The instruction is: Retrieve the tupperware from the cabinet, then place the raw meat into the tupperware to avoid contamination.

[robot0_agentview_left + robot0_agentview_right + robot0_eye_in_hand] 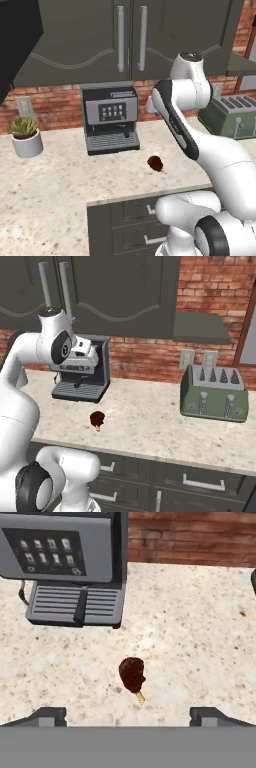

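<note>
A coffee machine (70, 567) stands on the table (200, 637); right of and in front of it lies the raw meat (132, 674), bone toward the wide-open, empty pincer (128, 716) above. The cabinet (130, 35) over the machine stays shut.

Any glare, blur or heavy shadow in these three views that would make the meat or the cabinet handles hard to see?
Left base view: even, flat lighting; the raw meat is sharp with a faint shadow, and the cabinet handles show soft highlights, no glare. Right base view: equally sharp; the toaster is crisp. Hand view: slightly soft, but the meat and the coffee machine read clearly.
</note>
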{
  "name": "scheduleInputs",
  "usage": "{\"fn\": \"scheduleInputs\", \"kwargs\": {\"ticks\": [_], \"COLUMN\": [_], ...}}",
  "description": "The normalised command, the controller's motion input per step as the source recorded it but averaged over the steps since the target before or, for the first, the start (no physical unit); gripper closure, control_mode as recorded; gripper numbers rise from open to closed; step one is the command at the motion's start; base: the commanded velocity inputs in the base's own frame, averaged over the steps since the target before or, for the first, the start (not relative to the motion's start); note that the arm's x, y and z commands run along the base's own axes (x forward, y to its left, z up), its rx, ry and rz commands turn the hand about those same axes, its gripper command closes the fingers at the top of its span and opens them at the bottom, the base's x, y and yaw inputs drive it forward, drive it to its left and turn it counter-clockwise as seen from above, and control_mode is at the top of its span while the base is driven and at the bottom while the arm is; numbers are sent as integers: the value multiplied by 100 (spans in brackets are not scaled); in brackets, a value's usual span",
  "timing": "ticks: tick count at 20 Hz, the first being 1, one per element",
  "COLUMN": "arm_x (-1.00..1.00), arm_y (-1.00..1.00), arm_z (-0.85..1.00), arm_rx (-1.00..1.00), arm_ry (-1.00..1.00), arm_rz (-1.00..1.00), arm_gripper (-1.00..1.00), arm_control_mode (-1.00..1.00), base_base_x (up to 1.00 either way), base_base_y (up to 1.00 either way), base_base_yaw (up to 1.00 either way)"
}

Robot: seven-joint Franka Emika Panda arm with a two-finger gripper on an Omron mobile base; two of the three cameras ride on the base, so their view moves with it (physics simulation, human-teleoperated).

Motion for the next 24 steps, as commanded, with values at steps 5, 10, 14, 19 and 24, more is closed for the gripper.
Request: {"fn": "scheduleInputs", "kwargs": {"ticks": [5, 10, 14, 19, 24], "arm_x": [0, 0, 0, 0, 0], "arm_y": [30, 28, 22, 5, 5], "arm_z": [53, 71, 75, 74, 67], "arm_rx": [0, 0, 0, 0, 0], "arm_ry": [-26, -26, -20, -15, -9], "arm_rz": [-1, -3, -3, -1, -1], "arm_gripper": [-100, -100, -100, -100, -100], "arm_control_mode": [-100, -100, -100, -100, -100], "base_base_x": [0, 0, 0, 0, 0], "base_base_y": [0, 0, 0, 0, 0], "base_base_yaw": [0, 0, 0, 0, 0]}}
